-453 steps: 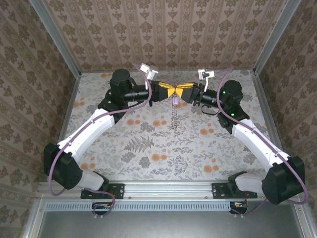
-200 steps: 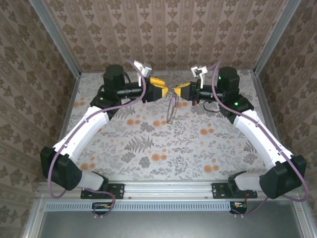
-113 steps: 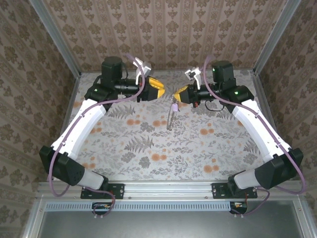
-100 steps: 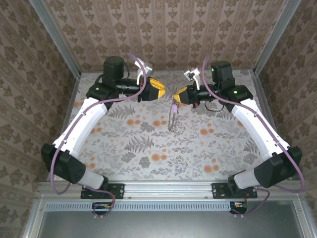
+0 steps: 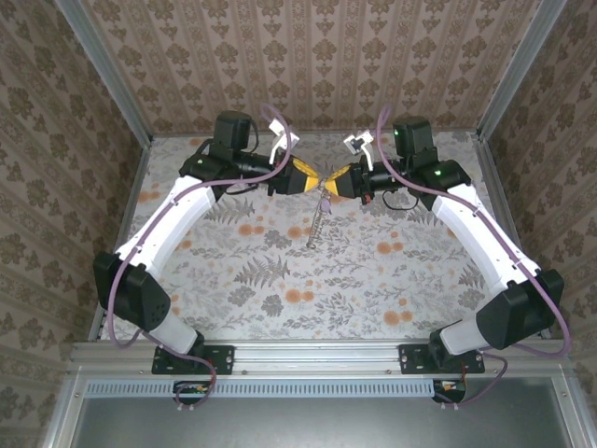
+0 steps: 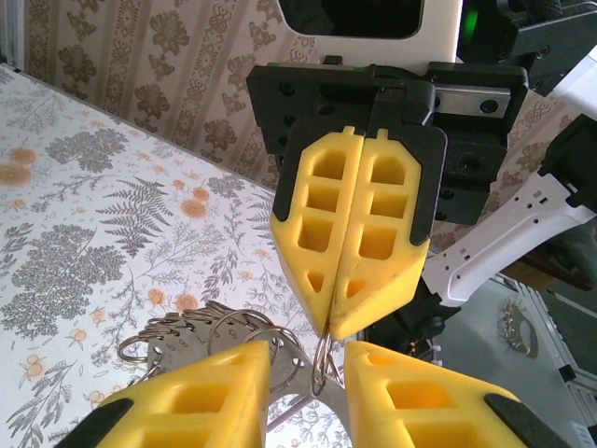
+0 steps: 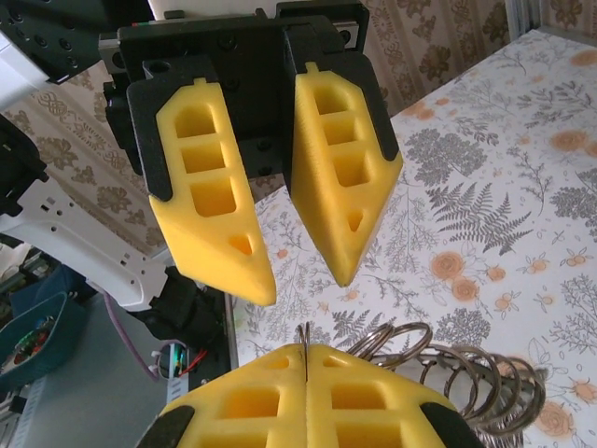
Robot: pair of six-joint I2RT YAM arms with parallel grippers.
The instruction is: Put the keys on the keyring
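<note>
Jaws met tip to tip above the far bench [image 5: 280, 271]; key too small to tell apart.
Right jaws were clamped on keyring [image 7: 448, 373] wire, chain hanging below; left jaws stood parted beside it. Both arms [image 5: 177, 219] reached inward.

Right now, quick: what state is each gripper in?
Left gripper: open, jaws apart, nothing clamped.
Right gripper: shut on the keyring, which hangs below it.
</note>
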